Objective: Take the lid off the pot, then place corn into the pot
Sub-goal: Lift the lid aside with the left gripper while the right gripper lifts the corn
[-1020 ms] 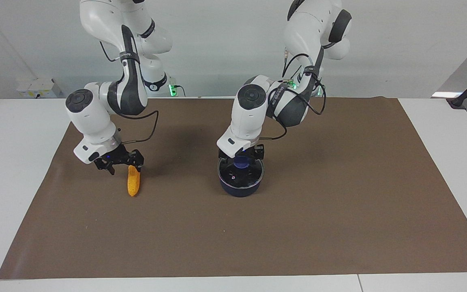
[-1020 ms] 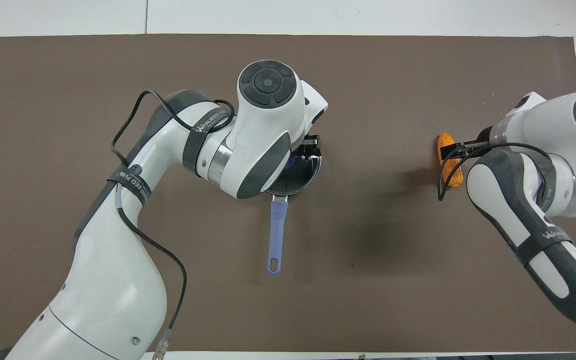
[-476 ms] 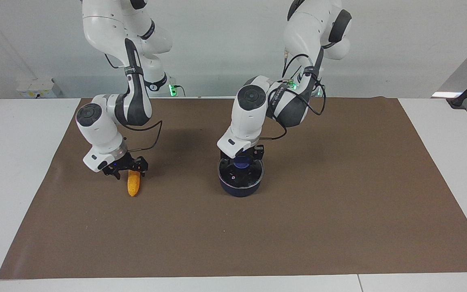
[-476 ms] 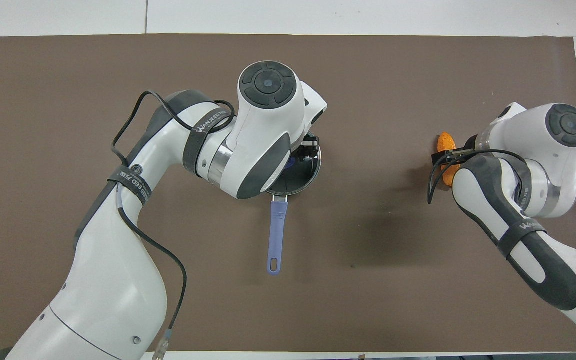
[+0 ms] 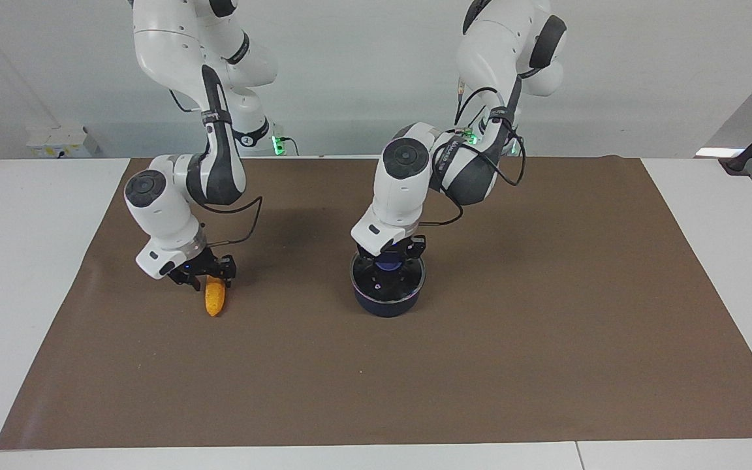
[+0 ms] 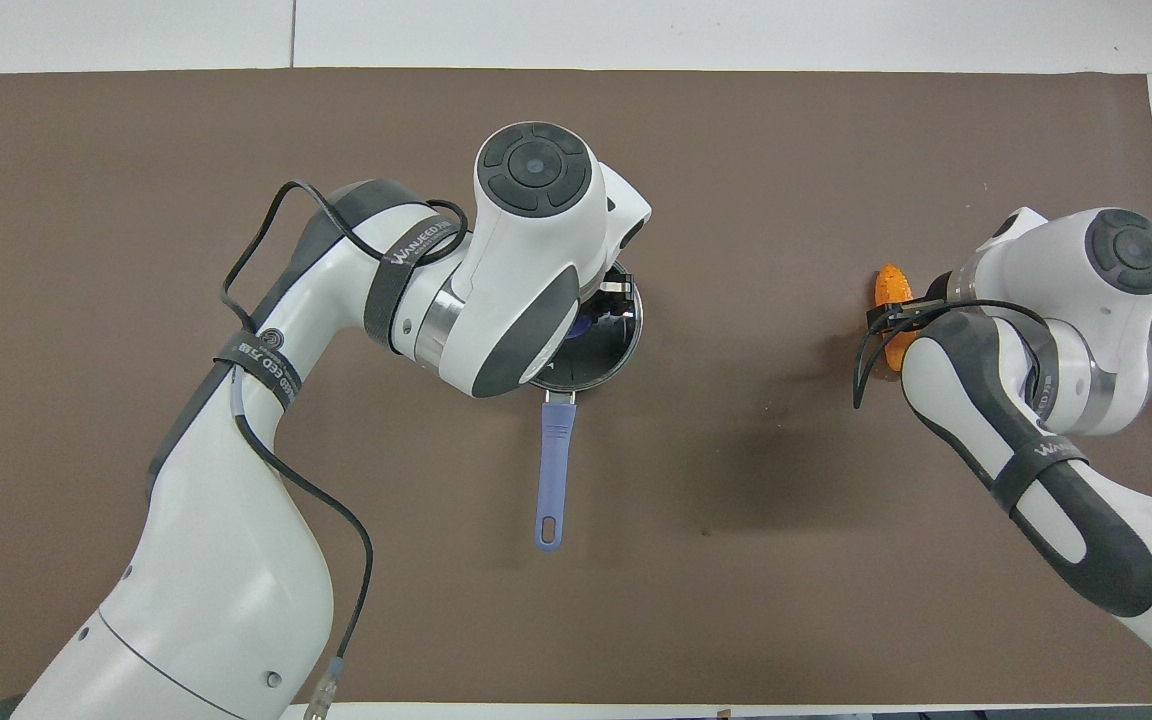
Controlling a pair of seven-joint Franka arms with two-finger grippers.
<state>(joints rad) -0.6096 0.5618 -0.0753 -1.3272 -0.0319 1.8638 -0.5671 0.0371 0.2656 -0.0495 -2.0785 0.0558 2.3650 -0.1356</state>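
**Gripping the lid knob while the corn waits to be picked**

Sitting mid-mat, the pot (image 5: 387,297) wears its glass lid (image 5: 387,275). The left gripper (image 5: 390,256) is clamped on the lid's knob, ready to lift. Toward the right arm's end from the pot, the right gripper (image 5: 209,279) straddles the corn (image 5: 214,299); grip uncertain.

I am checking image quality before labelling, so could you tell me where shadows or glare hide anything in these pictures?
Facing view: soft shadows on the brown mat beside both arms; the lid stays readable, the left claw down at its knob. Overhead view: the left arm covers most of the pot, and the right arm covers part of the corn; a dim shadow lies between them.
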